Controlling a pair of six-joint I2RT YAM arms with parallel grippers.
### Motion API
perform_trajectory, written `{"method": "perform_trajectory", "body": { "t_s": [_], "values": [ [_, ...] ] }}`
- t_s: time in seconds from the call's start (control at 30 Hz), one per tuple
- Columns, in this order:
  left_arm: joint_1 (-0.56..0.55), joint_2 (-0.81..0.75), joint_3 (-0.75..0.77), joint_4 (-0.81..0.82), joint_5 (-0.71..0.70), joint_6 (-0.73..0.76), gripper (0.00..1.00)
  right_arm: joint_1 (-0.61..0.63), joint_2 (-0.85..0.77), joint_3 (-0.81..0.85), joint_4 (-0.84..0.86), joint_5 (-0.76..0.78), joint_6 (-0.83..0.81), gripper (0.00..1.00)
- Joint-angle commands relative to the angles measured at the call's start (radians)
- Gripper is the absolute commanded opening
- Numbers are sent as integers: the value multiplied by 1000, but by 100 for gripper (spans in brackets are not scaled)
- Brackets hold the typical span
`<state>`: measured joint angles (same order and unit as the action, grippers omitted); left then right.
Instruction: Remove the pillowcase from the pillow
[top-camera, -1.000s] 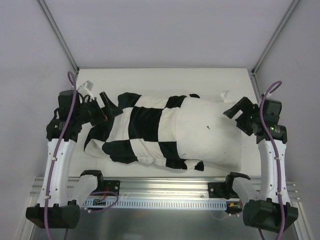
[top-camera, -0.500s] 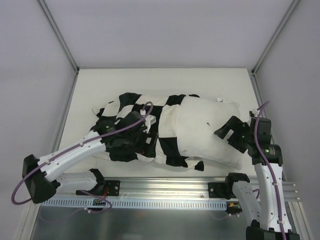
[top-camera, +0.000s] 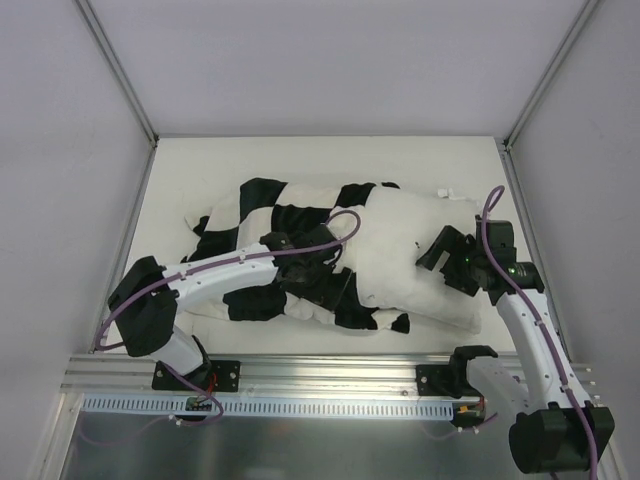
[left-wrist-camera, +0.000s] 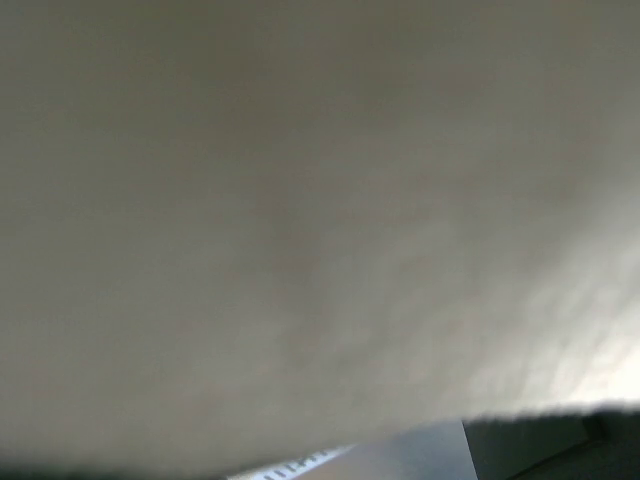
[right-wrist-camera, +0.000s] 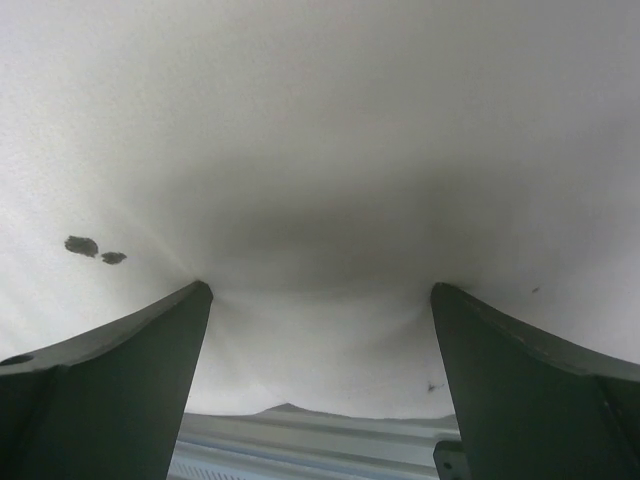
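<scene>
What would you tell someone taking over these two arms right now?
Left claw: at the edge of the case; open or shut unclear, its camera shows only blurred cloth.
Right claw: open, fingers spread, pressed into the bare pillow.
Case: checkered, covers the pillow's left part; right part is bare.
Left to do: pull the case off leftward, probably with the right claw pinning the pillow.

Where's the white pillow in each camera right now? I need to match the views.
Top external: plump white stuffed pillow, exposed centre-right, left part covered by the black-and-white checkered fabric pillowcase.
Left wrist: only blurred pale fabric; cannot tell.
Right wrist: fills the frame, pressed by the open right tool.
Shared landmark: dark specks on the pillow.
</scene>
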<state>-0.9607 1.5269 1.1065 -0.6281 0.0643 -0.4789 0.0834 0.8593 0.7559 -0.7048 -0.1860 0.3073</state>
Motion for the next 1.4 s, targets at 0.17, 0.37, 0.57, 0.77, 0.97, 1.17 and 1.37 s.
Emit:
{"method": "perform_trajectory", "body": {
  "t_s": [0.17,0.37,0.57,0.77,0.97,1.17,1.37],
  "values": [
    [-42,89,23,128,-132,-32,0,39,95,-3,117,-29,24,65],
    [19,-71,-68,76,-228,-29,0,32,125,124,59,78,-26,1],
    [341,-441,-233,42,-210,-33,0,-92,158,384,25,120,7,1],
    [534,-646,-255,-2,-222,-12,0,-161,181,482,27,97,39,1],
    [588,-682,-114,-54,-195,-9,0,-209,184,568,21,31,58,1],
    [588,-729,94,-128,-294,49,0,-209,110,744,-90,36,6,1],
    [588,-764,366,-216,-365,114,0,-209,49,823,-217,-33,-59,1]
  ]
}}
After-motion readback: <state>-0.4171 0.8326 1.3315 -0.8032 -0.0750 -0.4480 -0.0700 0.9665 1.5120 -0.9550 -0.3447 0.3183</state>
